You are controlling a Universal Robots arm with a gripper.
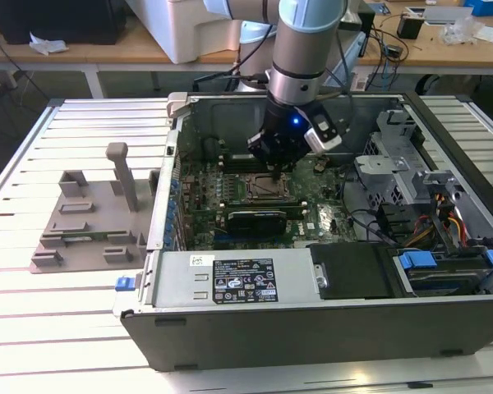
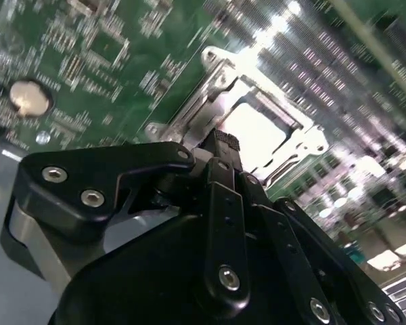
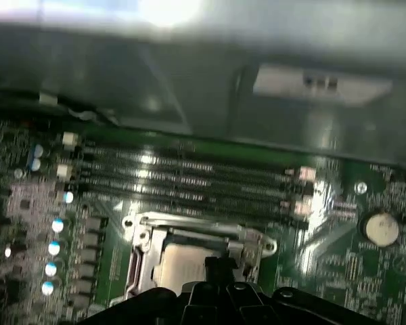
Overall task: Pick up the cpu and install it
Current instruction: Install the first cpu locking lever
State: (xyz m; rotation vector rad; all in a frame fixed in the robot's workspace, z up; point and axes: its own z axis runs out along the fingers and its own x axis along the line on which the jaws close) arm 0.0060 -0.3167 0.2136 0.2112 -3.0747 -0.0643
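Exterior view puts the gripper [image 1: 277, 164] low inside the open case [image 1: 312, 316], right over the socket [image 1: 267, 187] on the board [image 1: 199, 197], just above the black card [image 1: 259, 220]. You can see the cpu [image 2: 257, 128] in the second wrist view as a pale square lying within the socket's metal frame, with the fingertips [image 2: 224, 141] drawn close together at its near edge; whether they pinch the chip or merely touch it, you cannot tell from here. The first wrist view shows the same pale square [image 3: 183, 263] bordered by the frame, with the memory slots [image 3: 189, 177] beyond it. To do this step well, I judge you should keep the chip flat and square to the frame, press nowhere hard, since socket pins bend easily, and let it drop into its seat without sliding sideways. Check both wrist views for an even gap along each edge you can see. The exterior view gives you the fixture [image 1: 90, 217] well apart on the table [image 1: 49, 328], which the wrist views omit; the wrist views give you the seating detail, and a coin cell [image 3: 381, 228] beside the socket.
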